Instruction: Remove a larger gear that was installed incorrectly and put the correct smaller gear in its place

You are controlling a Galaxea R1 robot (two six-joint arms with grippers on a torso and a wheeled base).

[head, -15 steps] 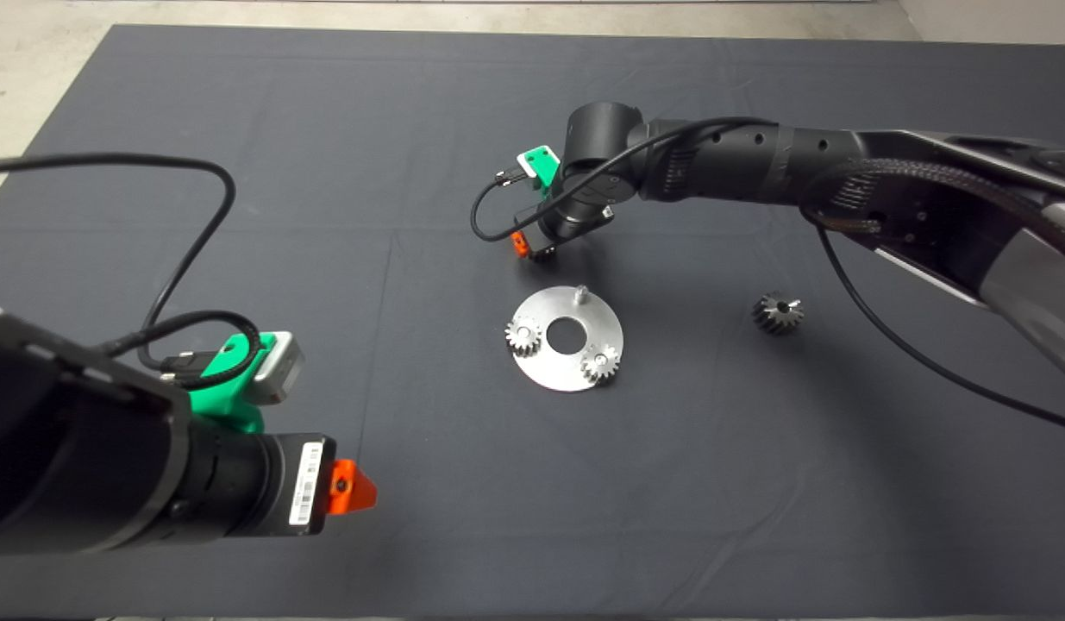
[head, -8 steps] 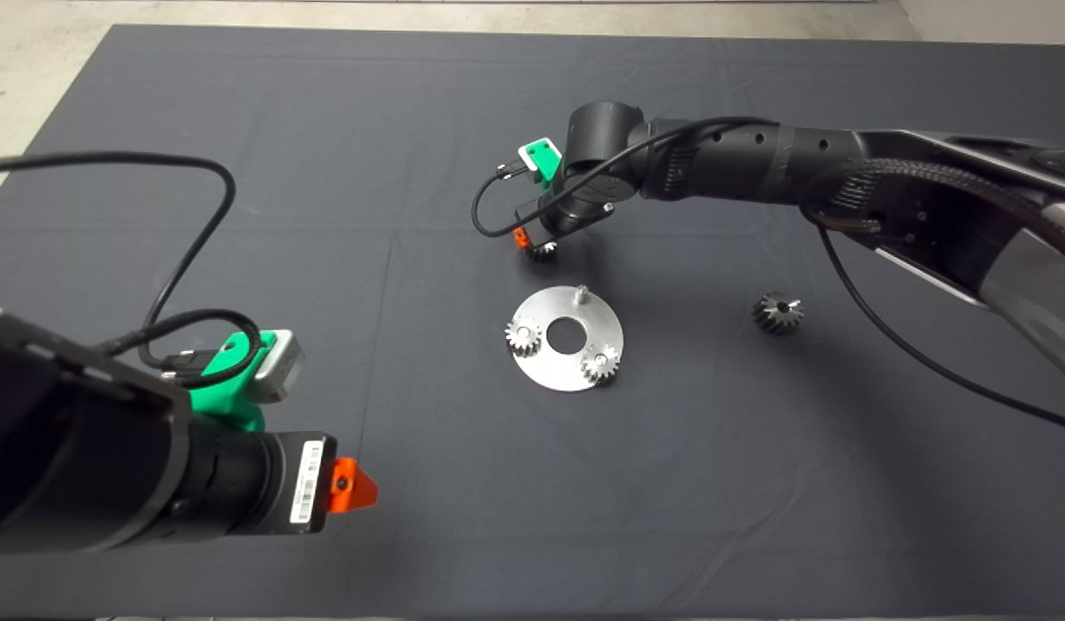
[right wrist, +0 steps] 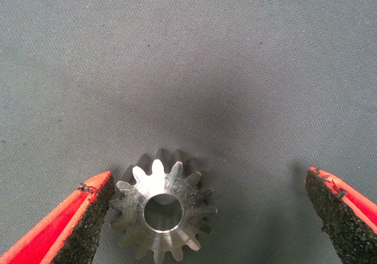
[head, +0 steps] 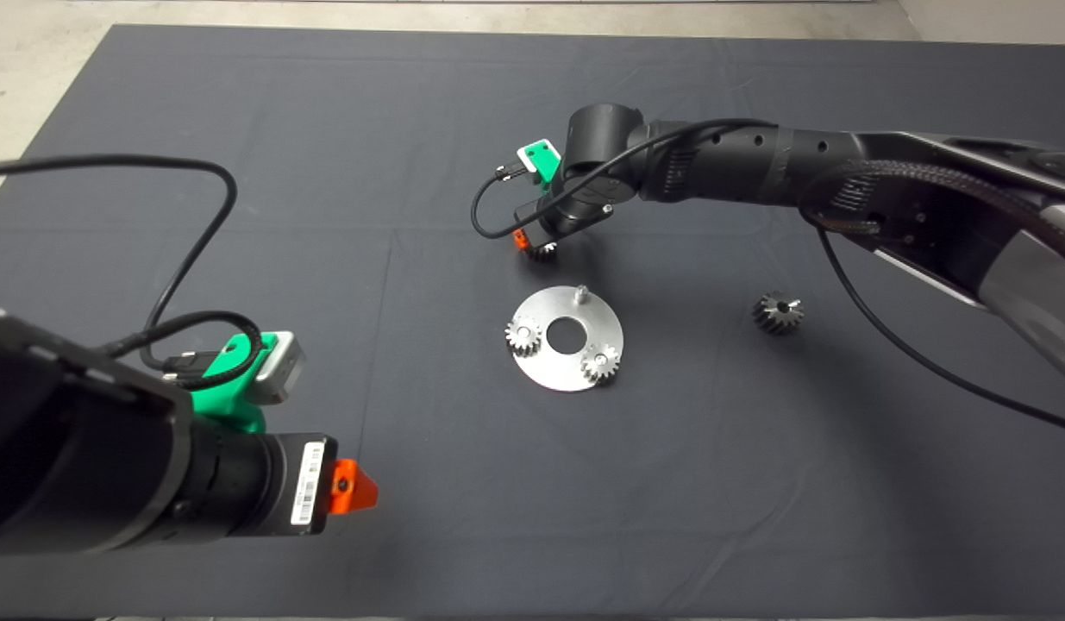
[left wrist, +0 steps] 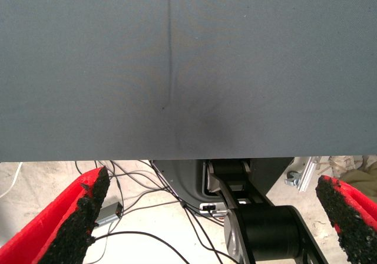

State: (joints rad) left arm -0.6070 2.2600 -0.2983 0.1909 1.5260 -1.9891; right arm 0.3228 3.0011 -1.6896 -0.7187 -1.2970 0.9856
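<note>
The smaller gear [head: 544, 251] lies flat on the mat just behind the round silver plate [head: 556, 373]. My right gripper [head: 536, 245] hangs right over it. In the right wrist view the gear [right wrist: 162, 208] sits between the open fingers [right wrist: 65, 225], close to one pad and touching neither; the gripper [right wrist: 206, 184] holds nothing. The larger gear [head: 777, 312], dark and cone-shaped, lies on the mat to the right of the plate. The plate carries two silver gears [head: 523, 335] and a bare pin [head: 582, 294]. My left gripper [head: 353, 488] is parked at the lower left, open and empty [left wrist: 212, 180].
The dark mat [head: 325, 172] covers the table. The right arm [head: 756, 164] reaches in across the upper right, with its cable looping near the larger gear. The left wrist view shows the mat's edge, with floor cables [left wrist: 147, 217] beyond it.
My right wrist has shifted and tilted slightly over the smaller gear. The gears, the plate and the left arm have not moved.
</note>
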